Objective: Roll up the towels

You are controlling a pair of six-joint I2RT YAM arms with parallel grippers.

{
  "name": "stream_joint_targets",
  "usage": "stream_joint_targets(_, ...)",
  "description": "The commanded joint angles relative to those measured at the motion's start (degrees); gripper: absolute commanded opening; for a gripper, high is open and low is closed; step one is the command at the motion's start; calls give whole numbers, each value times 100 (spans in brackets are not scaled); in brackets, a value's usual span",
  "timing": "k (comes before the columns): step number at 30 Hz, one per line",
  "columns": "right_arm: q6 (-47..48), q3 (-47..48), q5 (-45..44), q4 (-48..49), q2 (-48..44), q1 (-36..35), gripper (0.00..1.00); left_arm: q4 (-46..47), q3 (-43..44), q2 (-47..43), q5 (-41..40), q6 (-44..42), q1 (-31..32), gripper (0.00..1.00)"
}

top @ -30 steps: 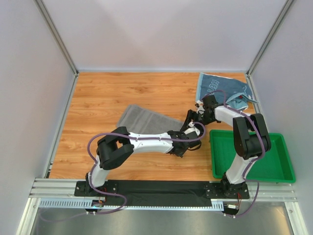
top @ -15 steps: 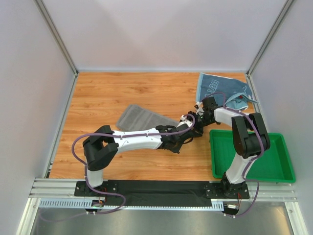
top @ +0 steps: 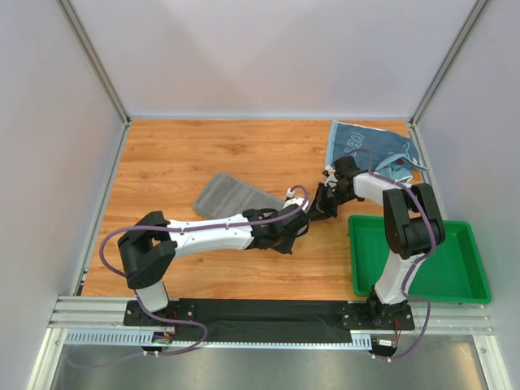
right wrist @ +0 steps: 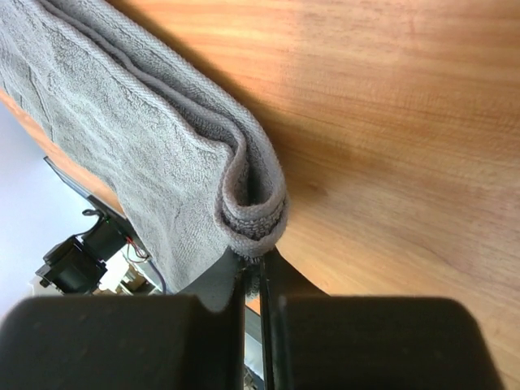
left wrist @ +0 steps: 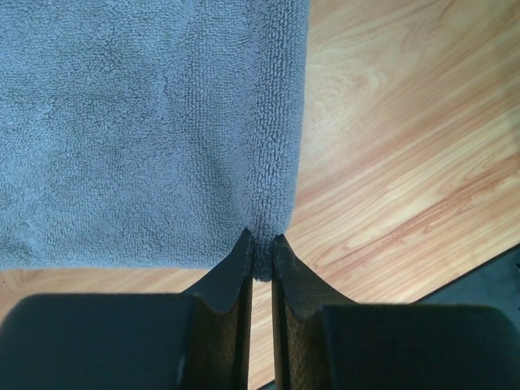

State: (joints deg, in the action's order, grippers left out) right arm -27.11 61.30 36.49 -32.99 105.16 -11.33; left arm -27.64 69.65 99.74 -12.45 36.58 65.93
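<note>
A grey towel (top: 231, 196) lies folded into a narrow strip on the wooden table, left of centre. My left gripper (top: 292, 213) is at its right end, shut on a corner of that grey towel (left wrist: 146, 122); the left gripper (left wrist: 260, 250) pinches the hem. My right gripper (top: 319, 203) meets the same end from the right. In the right wrist view the right gripper (right wrist: 253, 264) is shut on the doubled-over edge of the grey towel (right wrist: 138, 138). A light blue towel (top: 366, 149) with white lettering lies crumpled in the back right corner.
A green tray (top: 455, 280) stands at the front right, beside the right arm's base. Grey walls with metal posts close in the table on three sides. A black mat (top: 268, 310) runs along the near edge.
The right gripper has shut on the grey towel's end. The left arm has swung its elbow left and lower, and the visible part of the towel lies about as before.
</note>
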Motion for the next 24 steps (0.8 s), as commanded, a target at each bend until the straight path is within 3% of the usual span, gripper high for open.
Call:
stream_joint_targets(1, 127, 242, -388, -58, -57, 8, 1, 101, -188, -447, 164, 262, 7, 9)
stream_joint_targets(3, 162, 277, -476, -119, -57, 0, 11, 118, -267, -552, 225, 315, -1, 9)
stream_joint_targets(4, 180, 321, -589, -154, -75, -9, 22, 144, -328, -587, 251, 324, 7, 9)
stream_joint_targets(7, 233, 435, -870, -339, -163, -27, 34, 162, -425, -667, 339, 376, 7, 8)
stream_joint_targets(10, 294, 550, -1125, -523, -224, -18, 37, 180, -452, -711, 418, 412, -1, 8)
stream_joint_targets(12, 338, 655, -1231, -603, -277, -27, 29, 197, -461, -755, 462, 438, -10, 8)
stream_joint_targets(13, 364, 681, -1319, -681, -286, -27, 14, 206, -470, -772, 463, 438, -10, 8)
stream_joint_targets(16, 400, 770, -1390, -787, -295, -27, 3, 224, -452, -816, 498, 447, -36, 8)
stream_joint_targets(19, 417, 805, -1434, -849, -303, -27, 2, 241, -461, -842, 524, 429, -45, 8)
stream_joint_targets(21, 417, 831, -1487, -893, -330, -18, 7, 233, -443, -851, 559, 429, -63, 8)
stream_joint_targets(24, 461, 901, -1732, -1042, -374, -27, 40, 294, -452, -904, 725, 473, -133, 8)
